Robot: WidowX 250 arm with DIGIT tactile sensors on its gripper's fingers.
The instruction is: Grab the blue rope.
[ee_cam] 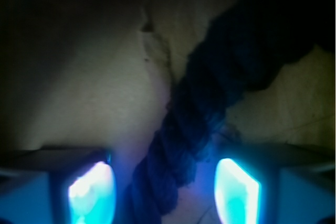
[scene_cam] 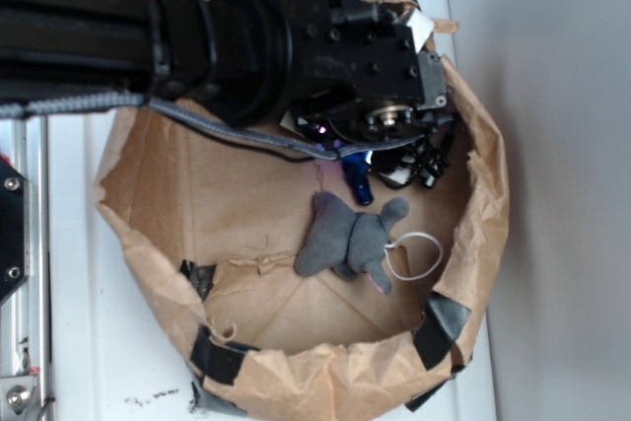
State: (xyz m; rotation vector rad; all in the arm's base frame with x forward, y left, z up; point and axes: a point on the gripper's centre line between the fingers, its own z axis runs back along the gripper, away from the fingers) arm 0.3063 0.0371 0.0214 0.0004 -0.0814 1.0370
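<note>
The blue rope (ee_cam: 199, 114) is showing dark navy twisted strands, its capped end (scene_cam: 360, 184) gleaming brighter blue. The plush elephant (scene_cam: 350, 239) is looking grey, lying on brown paper (scene_cam: 227, 204) patched with black tape (scene_cam: 219, 354)

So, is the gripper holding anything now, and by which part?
Not yet. The gripper is open, with the rope running between its fingers near one end; no contact shows.

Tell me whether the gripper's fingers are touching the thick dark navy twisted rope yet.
Apart. In the wrist view the thick dark navy twisted rope runs between the two glowing fingers, with pale paper visible on both sides.
</note>
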